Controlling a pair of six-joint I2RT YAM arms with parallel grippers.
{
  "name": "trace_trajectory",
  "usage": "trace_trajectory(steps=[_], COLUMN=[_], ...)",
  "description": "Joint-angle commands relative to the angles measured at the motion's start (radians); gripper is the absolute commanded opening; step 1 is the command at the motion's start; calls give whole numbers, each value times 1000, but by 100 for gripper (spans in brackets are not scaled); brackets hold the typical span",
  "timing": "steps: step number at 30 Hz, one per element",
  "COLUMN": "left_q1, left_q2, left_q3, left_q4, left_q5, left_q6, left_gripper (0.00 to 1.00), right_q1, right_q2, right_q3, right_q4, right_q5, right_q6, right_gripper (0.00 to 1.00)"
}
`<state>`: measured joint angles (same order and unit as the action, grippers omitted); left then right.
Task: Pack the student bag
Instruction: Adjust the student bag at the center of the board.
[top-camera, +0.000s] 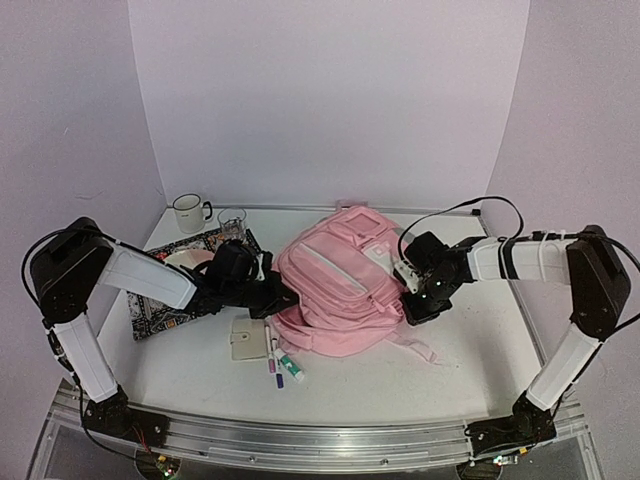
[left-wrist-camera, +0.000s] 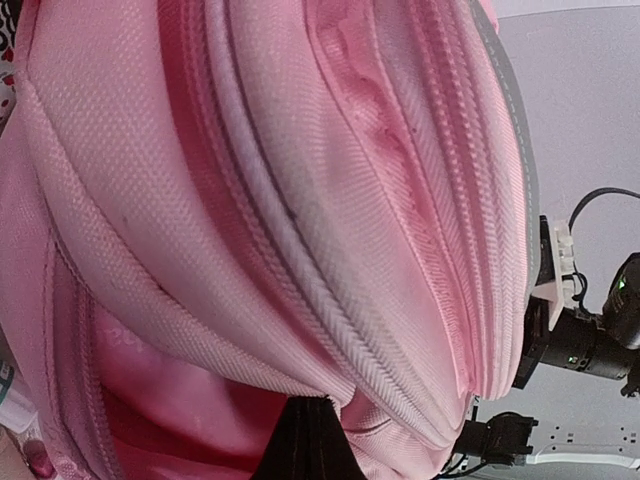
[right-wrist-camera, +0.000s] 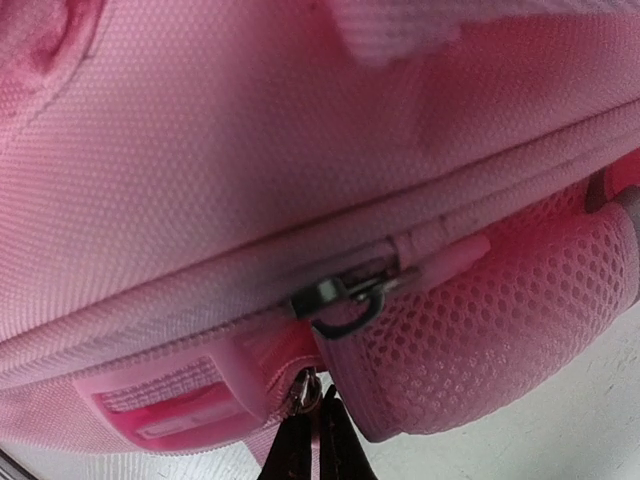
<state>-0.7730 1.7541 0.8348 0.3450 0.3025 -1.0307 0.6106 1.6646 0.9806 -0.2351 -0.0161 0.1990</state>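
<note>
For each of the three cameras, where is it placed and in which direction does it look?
Top external: above and behind the arm bases, looking down at the table and student bag; both arms show, left gripper and right gripper at the bag's sides.
Left wrist: on the left arm, facing the bag's fabric closely; its shut fingers show at the bottom.
Right wrist: on the right arm, facing the bag's zip; its fingers pinch a zip pull.
Shared: top and left wrist views both show the right arm.

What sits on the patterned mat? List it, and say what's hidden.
A white plate lies on the patterned mat; a clear glass stands at its far corner. The left arm covers the mat's middle, hiding anything there.
</note>
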Motion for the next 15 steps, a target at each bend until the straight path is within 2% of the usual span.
trace_trajectory(steps=[1,8,12,15], left_q1=[-17,39,80,94], left_q2=[0,130,229,248], left_q3=[70,221,331,365], left_q4=[98,93,60,21], left_q5=[-38,-52,-40,-45], left_q6=[8,108,163,205], left_gripper=[2,4,5,7], right_q1=[-1,-8,-7,-8], right_q2=[18,75,88,84], right_q3=[67,187,168,123], right_q4=[-63,-70,-70,-70], right_q5=[0,-58,-30,12], right_q6=[3,-10,-5,2], right_gripper=[0,0,0,0])
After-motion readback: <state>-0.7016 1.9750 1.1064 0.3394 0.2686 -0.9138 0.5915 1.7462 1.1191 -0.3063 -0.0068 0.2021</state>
